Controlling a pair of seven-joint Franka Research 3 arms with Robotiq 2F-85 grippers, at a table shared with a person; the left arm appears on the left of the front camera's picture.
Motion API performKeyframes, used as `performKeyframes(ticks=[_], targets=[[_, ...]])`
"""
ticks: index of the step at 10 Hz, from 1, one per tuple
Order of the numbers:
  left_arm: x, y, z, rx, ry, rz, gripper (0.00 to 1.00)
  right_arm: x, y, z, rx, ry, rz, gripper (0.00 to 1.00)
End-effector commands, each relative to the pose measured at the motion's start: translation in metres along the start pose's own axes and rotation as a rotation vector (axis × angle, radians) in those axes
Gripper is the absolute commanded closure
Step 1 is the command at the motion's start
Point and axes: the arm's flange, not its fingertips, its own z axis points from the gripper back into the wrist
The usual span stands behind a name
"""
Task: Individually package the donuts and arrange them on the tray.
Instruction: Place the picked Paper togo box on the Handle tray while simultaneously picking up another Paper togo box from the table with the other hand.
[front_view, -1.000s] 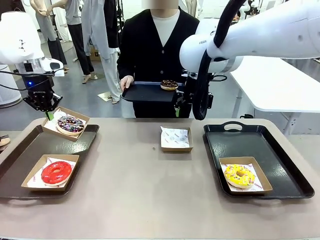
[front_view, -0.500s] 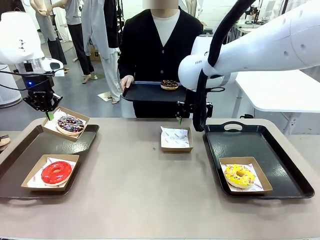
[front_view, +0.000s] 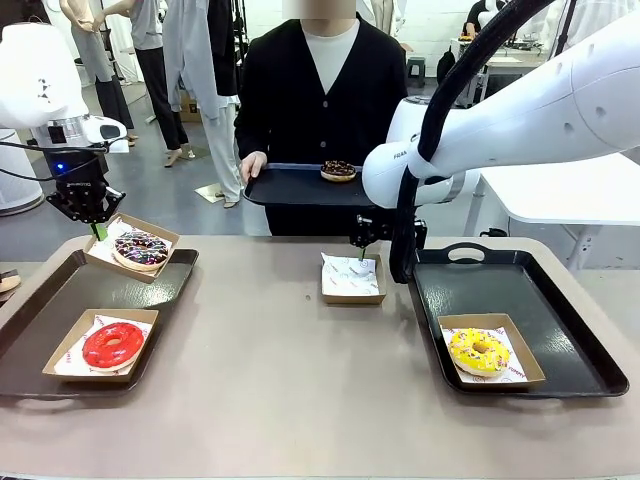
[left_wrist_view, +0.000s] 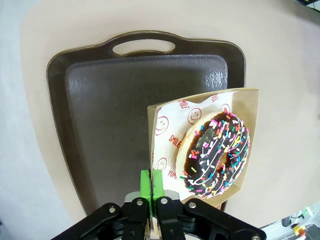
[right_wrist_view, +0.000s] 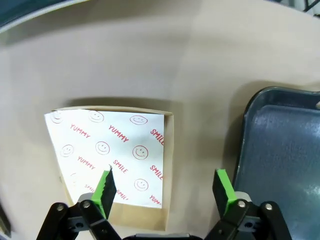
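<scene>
My left gripper (front_view: 97, 222) is shut on the left edge of a paper-lined box (left_wrist_view: 248, 112) that holds a dark sprinkled donut (left_wrist_view: 215, 155). That box is held tilted above the far end of the brown left tray (front_view: 60, 300). A red donut (front_view: 111, 345) lies boxed on the same tray. A yellow donut (front_view: 479, 351) lies boxed on the black right tray (front_view: 545, 290). My right gripper (right_wrist_view: 165, 182) hangs open just above an empty box (right_wrist_view: 115, 150) at the table's middle. The person holds a dark tray (front_view: 285, 186) with a chocolate donut (front_view: 338, 169) on it.
The right tray's handle (front_view: 465, 250) is close beside the right arm. The far half of the right tray is bare, as is the middle of the left tray (left_wrist_view: 105, 110). A white table (front_view: 560, 170) stands behind on the right.
The right arm has come down and nearer, from beside the person's tray to just over the empty box. The left arm and the boxes have not moved.
</scene>
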Motion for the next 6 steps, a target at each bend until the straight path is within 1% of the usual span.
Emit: performKeyframes(ticks=[1,4,6], targets=[[-0.0002,0.0004,0.0012,-0.004,-0.003,-0.004,0.99,0.0022,0.0023,0.0035,0.000,0.003,0.001,0.00],[-0.0002,0.0004,0.0012,-0.004,-0.003,-0.004,0.99,0.0006,0.0013,0.0015,0.001,-0.001,0.002,0.00],[0.0028,-0.0045,-0.0043,0.001,0.003,-0.014,0.99,-0.0050,0.0025,-0.0043,-0.020,0.016,0.002,0.00]])
